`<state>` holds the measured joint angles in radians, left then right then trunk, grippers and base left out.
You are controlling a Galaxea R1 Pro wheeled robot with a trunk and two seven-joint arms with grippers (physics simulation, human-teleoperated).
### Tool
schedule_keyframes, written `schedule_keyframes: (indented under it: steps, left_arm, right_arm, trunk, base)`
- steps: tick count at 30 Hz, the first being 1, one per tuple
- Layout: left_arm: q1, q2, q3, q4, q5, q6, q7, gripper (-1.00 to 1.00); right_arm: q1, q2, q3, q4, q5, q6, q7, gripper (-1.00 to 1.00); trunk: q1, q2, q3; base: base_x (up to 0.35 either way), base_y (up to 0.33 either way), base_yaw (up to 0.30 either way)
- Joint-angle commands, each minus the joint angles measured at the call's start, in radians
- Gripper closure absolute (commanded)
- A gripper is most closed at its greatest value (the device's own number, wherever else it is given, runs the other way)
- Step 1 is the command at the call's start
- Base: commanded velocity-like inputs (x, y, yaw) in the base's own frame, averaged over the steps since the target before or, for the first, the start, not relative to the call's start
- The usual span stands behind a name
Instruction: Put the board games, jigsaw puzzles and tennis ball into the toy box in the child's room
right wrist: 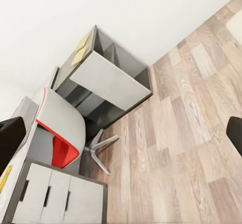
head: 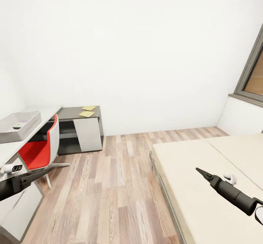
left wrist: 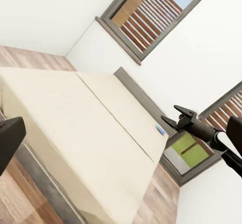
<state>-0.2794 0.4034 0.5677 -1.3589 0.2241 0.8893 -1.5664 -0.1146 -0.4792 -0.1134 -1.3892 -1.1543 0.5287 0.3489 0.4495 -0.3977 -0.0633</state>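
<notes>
The toy box, a light grey bin, stands on the table at the left; something dark lies inside it, too small to name. Two jigsaw puzzles lie on the table's dark corner section and appear as yellow squares in the right wrist view. On the far part of the bed rests a small blue board game. My left gripper hangs open by the table's front. My right gripper is open above the bed. The tennis ball is out of view.
A red and white swivel chair stands at the table, between me and the corner section. White drawer fronts face the wood floor that runs between table and bed. A window sits in the right wall.
</notes>
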Motion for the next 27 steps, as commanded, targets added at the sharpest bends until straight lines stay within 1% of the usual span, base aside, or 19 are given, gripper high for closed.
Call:
schedule_keyframes:
  steps: [1, 7, 17, 21, 27]
  left_arm:
    - [-0.001, 0.0, 0.0, 0.0, -0.002, 0.011, -0.004, -1.0]
    - [-0.001, 0.0, 0.0, 0.0, -0.002, 0.011, -0.004, -1.0]
    - [-0.001, 0.0, 0.0, 0.0, -0.002, 0.011, -0.004, -1.0]
    - [-0.001, 0.0, 0.0, 0.0, -0.002, 0.011, -0.004, -1.0]
    - [-0.001, 0.0, 0.0, 0.0, -0.002, 0.011, -0.004, -1.0]
  right_arm:
    - [0.0, 0.001, -0.002, 0.0, -0.005, 0.007, 0.001, -1.0]
    - [0.0, 0.009, -0.002, 0.0, -0.004, 0.007, 0.001, -1.0]
    - [-0.001, 0.015, -0.002, 0.0, -0.004, 0.007, 0.002, -1.0]
    - [-0.001, 0.016, -0.002, 0.0, -0.004, 0.007, 0.002, -1.0]
    - [-0.001, 0.016, -0.002, -0.001, -0.004, 0.007, 0.002, -1.0]
  trunk:
    - [0.001, -0.002, -0.002]
    - [0.001, -0.002, -0.002]
    - [0.001, -0.002, -0.002]
    - [0.001, -0.002, -0.002]
    - [0.001, -0.002, -0.002]
  base:
    - [-0.057, -0.189, 0.289]
    - [-0.026, -0.156, 0.289]
    - [-0.002, -0.017, 0.284]
    - [0.0, -0.001, 0.121]
    - [-0.063, -0.056, 0.026]
